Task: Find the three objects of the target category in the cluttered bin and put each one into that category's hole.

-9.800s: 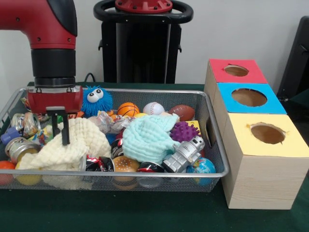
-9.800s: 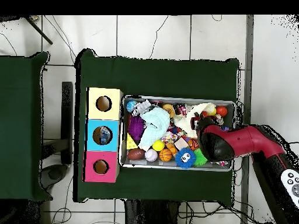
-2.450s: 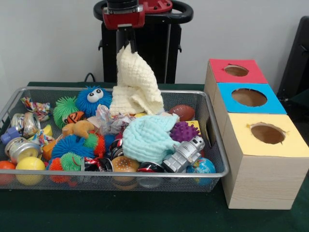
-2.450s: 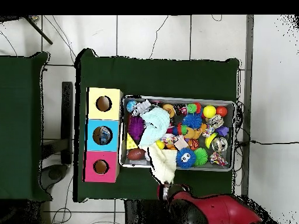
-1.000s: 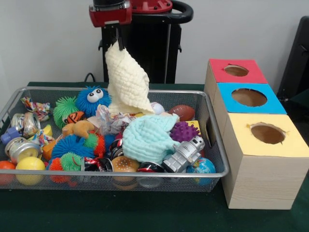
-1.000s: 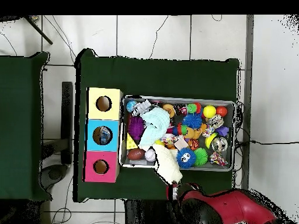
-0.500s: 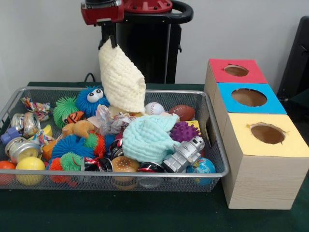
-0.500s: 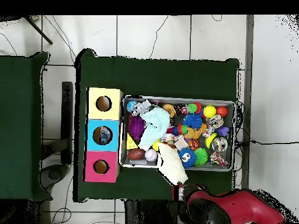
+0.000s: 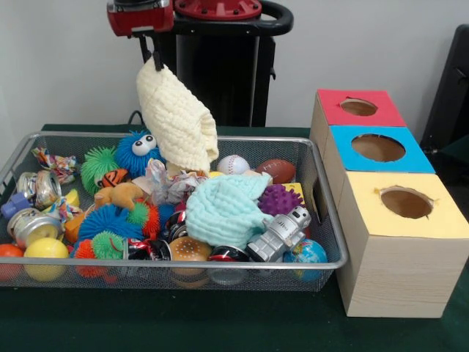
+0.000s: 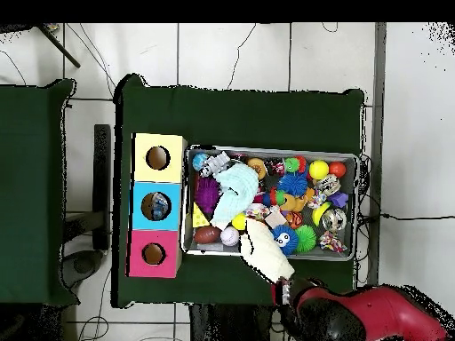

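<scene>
Green cloth covers the table. My gripper [image 9: 151, 57] is clamped on a cream waffle-knit cloth [image 9: 176, 117]; below it, the silver wire-mesh bin [image 9: 220, 262] holds crumpled clear printed wrappers [image 9: 167, 183], none visibly posted in the red-topped box's round hole [image 9: 358, 107].

**Clearances over the basket and boxes**

The space above the three box tops is open; the red box's hole [image 9: 358, 107], the blue box's hole [image 9: 378, 147] and the yellow box's hole [image 9: 406, 202] are uncovered. The wire basket [image 9: 328, 220] is packed rim to rim with toys, leaving little bare floor. A cream cloth [image 9: 178, 117] hangs from the gripper [image 9: 150, 53] above the basket's far rim, screening the toys behind it. A mint cloth [image 9: 223, 209] covers the basket's middle. The green table [image 9: 220, 326] in front is bare.
</scene>
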